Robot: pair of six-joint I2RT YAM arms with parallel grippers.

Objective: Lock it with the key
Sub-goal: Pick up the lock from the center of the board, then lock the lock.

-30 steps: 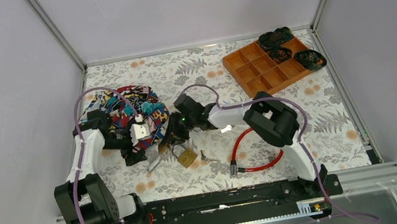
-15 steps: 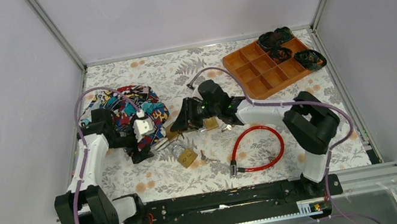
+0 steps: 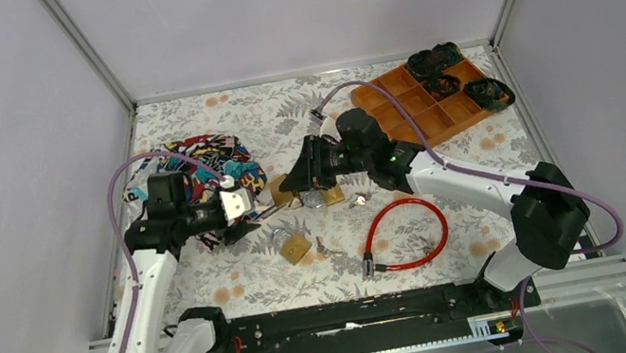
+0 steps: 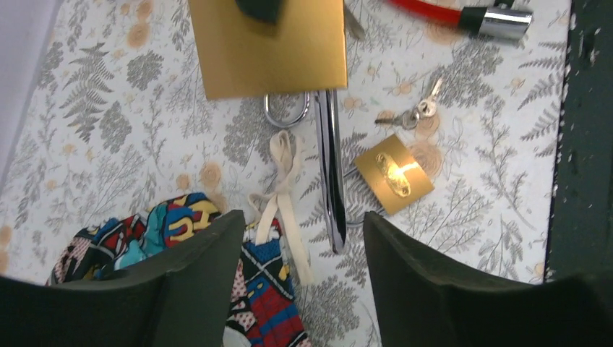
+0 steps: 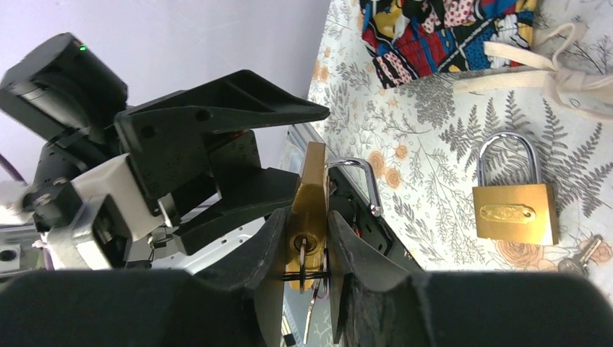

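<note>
A: Where is the lock?
B: Up in the air. The right gripper point(image 5: 307, 217) is squeezed on the gold padlock point(image 5: 312, 181). The keys point(image 5: 302, 254) are in it and its loop point(image 5: 361, 177) is open. The left gripper point(image 4: 303, 220) is just beside it, fingers wide apart.
A: What could go wrong?
B: I think a push on the loop could twist the lock loose — only two fingers pinch it.
A: How many things?
B: Three padlocks for sure — the other two lie on the table point(image 3: 481, 168). One red cable point(image 3: 405, 233), one bag point(image 3: 196, 162).
</note>
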